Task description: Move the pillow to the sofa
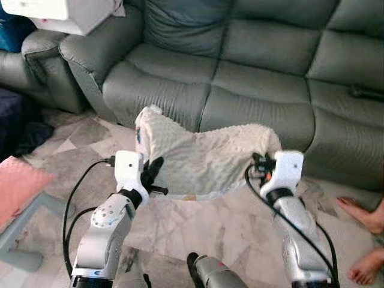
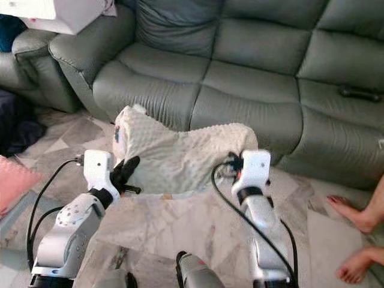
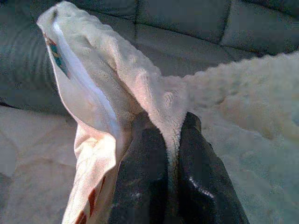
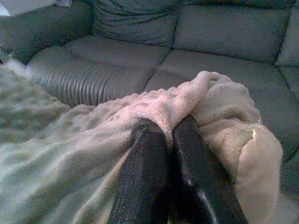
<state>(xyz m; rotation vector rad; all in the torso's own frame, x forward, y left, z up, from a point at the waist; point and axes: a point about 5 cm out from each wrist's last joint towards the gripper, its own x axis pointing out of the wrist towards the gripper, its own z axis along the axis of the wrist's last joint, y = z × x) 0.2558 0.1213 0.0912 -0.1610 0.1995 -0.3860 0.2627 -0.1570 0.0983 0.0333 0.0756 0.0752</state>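
Pillow, one only, hangs in the air between the two grippers, just in front of the sofa and above the pale marbled floor. It is cream, with a nubbly dotted fleece face and a smoother lining that shows a bit of coloured print along its left edge; it sags in the middle and rises to a peak at the left corner. The left gripper has both black fingers pinched together on a fold of the fleece at the pillow's left side. The right gripper is likewise clamped on a bunched fold at the pillow's right corner. One grey-green leather sofa stands behind, with three seat cushions in view. One pink cushion lies on a grey stool at far left. A person's two bare feet show at the right edge.
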